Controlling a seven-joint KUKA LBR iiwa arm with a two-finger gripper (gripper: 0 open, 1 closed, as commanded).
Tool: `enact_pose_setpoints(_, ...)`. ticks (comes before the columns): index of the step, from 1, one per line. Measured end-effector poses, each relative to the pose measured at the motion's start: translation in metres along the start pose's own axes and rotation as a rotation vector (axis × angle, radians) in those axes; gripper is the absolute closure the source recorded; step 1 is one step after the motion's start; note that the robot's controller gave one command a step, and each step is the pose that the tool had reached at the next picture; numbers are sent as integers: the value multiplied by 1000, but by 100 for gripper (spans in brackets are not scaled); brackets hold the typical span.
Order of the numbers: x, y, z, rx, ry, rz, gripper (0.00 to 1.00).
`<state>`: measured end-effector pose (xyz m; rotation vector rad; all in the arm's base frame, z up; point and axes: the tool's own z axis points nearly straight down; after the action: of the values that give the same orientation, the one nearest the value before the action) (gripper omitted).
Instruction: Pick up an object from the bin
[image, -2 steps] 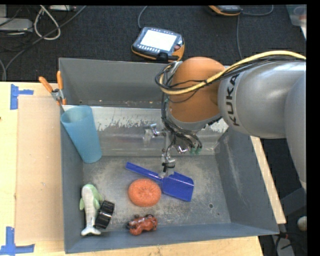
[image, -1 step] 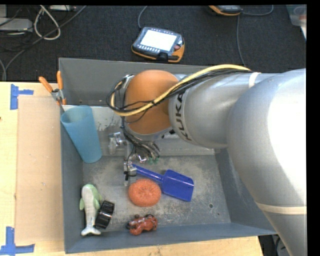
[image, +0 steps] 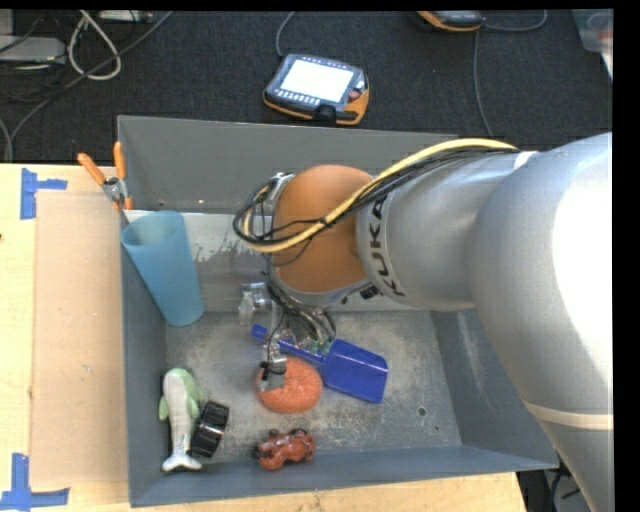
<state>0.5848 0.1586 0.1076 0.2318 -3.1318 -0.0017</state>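
Gripper (image: 272, 374): we see it low in the middle of the bin (image: 445, 395), at the upper left edge of an orange round lump (image: 294, 391). Spread or pressed together, we cannot tell.
Neighbour: a blue scoop (image: 352, 369) lies against the lump's upper right, its handle running beneath the gripper.
Farther off: a pale blue cup (image: 165, 268), a white-green toy fish (image: 179, 415), a black wheel (image: 209, 428) and a red toy car (image: 284, 449).
Risk: we judge an off-centre grip may slide off the lump or shove it aside, and the scoop's handle may get pinched along with it.
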Motion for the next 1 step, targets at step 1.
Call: enact_pose_setpoints(1, 9, -7, 34, -1, -5, -336, 100)
